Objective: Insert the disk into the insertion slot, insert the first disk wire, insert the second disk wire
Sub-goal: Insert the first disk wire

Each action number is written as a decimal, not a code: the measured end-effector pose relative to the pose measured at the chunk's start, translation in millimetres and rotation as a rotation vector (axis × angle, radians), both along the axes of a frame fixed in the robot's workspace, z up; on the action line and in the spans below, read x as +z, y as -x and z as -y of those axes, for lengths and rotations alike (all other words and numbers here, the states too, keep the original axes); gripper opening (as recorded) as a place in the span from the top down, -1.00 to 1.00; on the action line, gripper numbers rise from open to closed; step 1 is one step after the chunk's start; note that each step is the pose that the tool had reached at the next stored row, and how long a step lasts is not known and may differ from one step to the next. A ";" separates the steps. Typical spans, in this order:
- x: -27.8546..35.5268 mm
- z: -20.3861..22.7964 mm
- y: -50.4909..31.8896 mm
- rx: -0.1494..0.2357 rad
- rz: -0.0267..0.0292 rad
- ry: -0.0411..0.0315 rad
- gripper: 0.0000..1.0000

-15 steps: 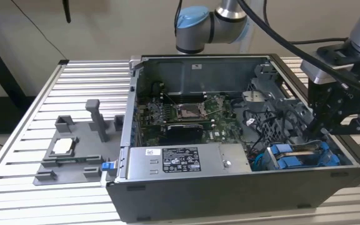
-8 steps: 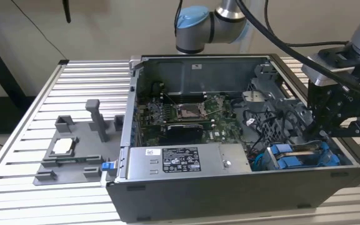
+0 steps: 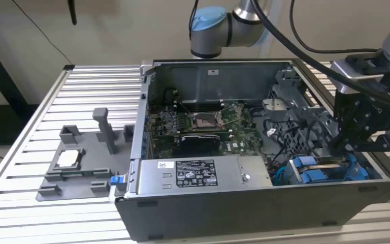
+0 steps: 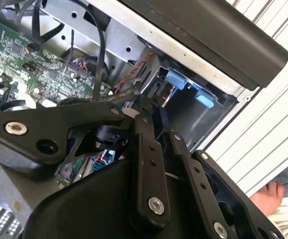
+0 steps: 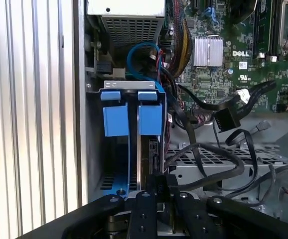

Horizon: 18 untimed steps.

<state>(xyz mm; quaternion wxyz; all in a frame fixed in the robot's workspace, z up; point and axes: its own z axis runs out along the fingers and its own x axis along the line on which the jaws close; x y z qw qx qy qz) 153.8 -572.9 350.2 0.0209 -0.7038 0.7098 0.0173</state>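
The insertion slot is a dark bay with bright blue tabs, in the corner of the open computer case on the exterior view's right; it also appears in the second wrist view. The disk stands on edge inside the bay under one blue tab, and shows as a brownish strip between the tabs. My gripper is shut on a black disk wire's connector, its narrow tips at the disk's near end, just above the bay. Two black disk wires run beside the bay, one with a flat connector, one with a white tag.
A silver power supply with a white label fills the case's front. The motherboard lies behind it, with cable bundles close to the bay. A grey fixture stands on the slatted table. A person's hand is beside the case.
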 end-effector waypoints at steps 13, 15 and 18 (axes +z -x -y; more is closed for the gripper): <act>-6.2 2.9 -5.6 -0.065 -0.0141 -0.0042 0.62; -7.2 2.8 -5.9 -0.084 -0.0141 -0.0046 0.62; -8.5 1.4 -7.0 -0.096 -0.0141 -0.0045 0.62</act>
